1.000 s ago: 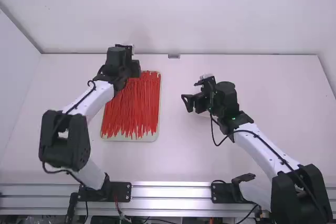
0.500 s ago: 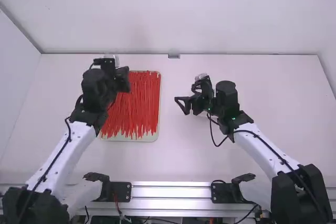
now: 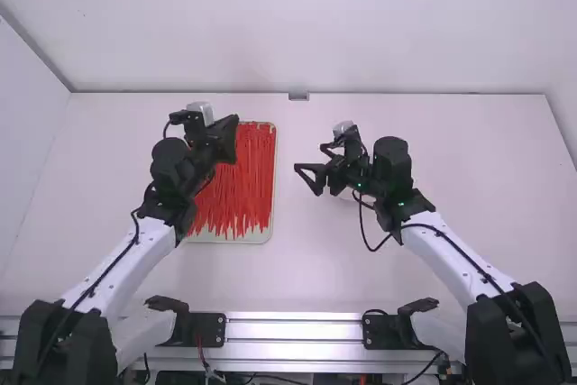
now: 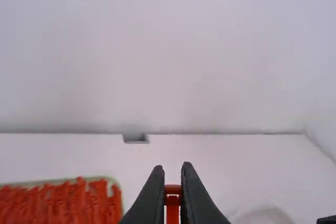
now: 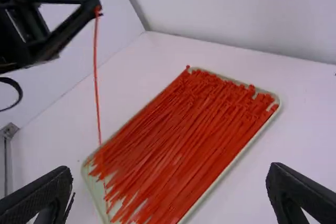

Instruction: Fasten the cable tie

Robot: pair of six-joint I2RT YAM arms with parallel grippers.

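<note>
A single red cable tie [image 5: 96, 77] hangs straight down from my left gripper [image 5: 97, 9], which is shut on its head [image 4: 171, 201]. That gripper [image 3: 231, 129] is raised above the far part of a pale tray [image 3: 225, 237]; the tie's tail reaches down to the pile of red ties [image 3: 239, 188] in the tray. My right gripper [image 3: 314, 171] hovers right of the tray and faces it, open wide with nothing between its fingers [image 5: 39, 192]. The right wrist view looks over the whole pile of ties [image 5: 194, 129] and the tray rim [image 5: 276, 103].
A small grey bracket [image 3: 298, 96] sits at the table's far edge against the white wall. Bare white tabletop [image 3: 469, 151] stretches right of the right arm and between the tray and the near rail.
My left arm has drawn back from the tray's far end and risen, lifting one tie out of the pile. The right gripper has shifted slightly left toward the tray.
</note>
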